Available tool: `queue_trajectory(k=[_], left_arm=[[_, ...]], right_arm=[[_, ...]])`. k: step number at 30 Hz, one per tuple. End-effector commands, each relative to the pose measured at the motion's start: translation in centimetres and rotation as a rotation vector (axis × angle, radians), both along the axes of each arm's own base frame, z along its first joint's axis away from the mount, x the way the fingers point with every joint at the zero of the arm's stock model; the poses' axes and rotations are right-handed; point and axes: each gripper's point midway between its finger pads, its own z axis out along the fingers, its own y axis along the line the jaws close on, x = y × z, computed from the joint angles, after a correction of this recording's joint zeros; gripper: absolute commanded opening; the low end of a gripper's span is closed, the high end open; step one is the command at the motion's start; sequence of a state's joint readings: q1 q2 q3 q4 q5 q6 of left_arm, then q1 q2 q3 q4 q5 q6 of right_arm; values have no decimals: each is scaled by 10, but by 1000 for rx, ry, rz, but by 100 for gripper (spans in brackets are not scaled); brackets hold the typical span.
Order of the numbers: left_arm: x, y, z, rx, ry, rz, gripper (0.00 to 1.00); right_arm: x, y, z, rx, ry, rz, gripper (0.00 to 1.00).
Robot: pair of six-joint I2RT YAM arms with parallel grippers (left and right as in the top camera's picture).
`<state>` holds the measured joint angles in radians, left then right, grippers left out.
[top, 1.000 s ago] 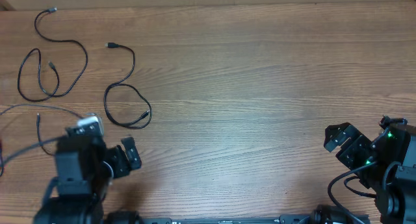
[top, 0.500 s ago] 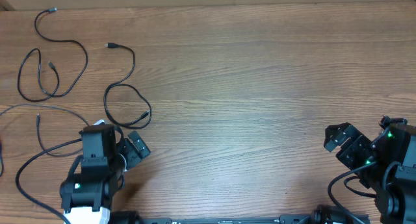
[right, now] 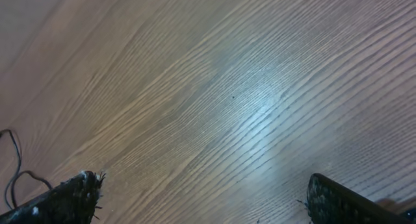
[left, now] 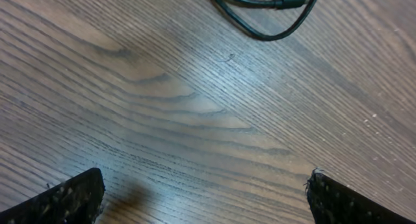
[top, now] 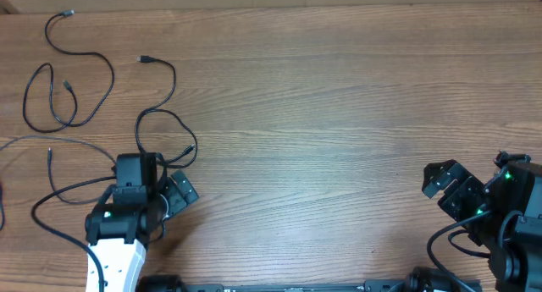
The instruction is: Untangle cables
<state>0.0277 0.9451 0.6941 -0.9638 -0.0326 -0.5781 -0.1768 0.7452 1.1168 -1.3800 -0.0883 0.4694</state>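
Cable (left: 286, 1) near left gripper (left: 205, 188), spread wide, empty; right gripper (right: 205, 185) same.

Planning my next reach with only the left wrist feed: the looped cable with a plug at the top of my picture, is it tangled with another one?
Observer: No. Overhead, that looped cable lies by itself; a second cable is coiled apart from it, nearer the far left corner.
Operator: Where is its other end?
Observer: Its other plug lies beyond the loop, toward the far edge.
Operator: And the right arm?
Observer: The right gripper is open over bare table on the opposite side, holding nothing.
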Motion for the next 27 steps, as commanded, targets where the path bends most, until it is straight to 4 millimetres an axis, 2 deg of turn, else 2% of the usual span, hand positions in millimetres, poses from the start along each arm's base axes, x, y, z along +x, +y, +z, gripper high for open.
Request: queue_trajectory(k=[1, 3, 7, 10, 14, 18, 24, 27], left_arm=[[-2, -2, -8, -13, 38, 11, 100], [-3, -2, -11, -14, 55, 11, 99], [-4, -2, -18, -14, 91, 11, 99], [-5, -2, -21, -15, 112, 12, 99], [-6, -2, -24, -15, 128, 12, 100], [-6, -2, -26, -15, 136, 12, 100], [-6, -2, -26, -15, 136, 12, 100], [-6, -2, -26, -15, 136, 12, 100]], right_arm=[[1, -4, 0, -32, -6, 8, 100], [3, -5, 2, -37, -18, 10, 100], [25, -3, 9, -45, -111, 38, 100], [50, 15, 5, -60, -218, 199, 100], [66, 41, -8, -34, -377, 325, 100], [73, 56, -12, -33, -559, 390, 100], [66, 56, -17, -101, -826, 394, 100], [63, 56, -22, -119, -896, 393, 100]])
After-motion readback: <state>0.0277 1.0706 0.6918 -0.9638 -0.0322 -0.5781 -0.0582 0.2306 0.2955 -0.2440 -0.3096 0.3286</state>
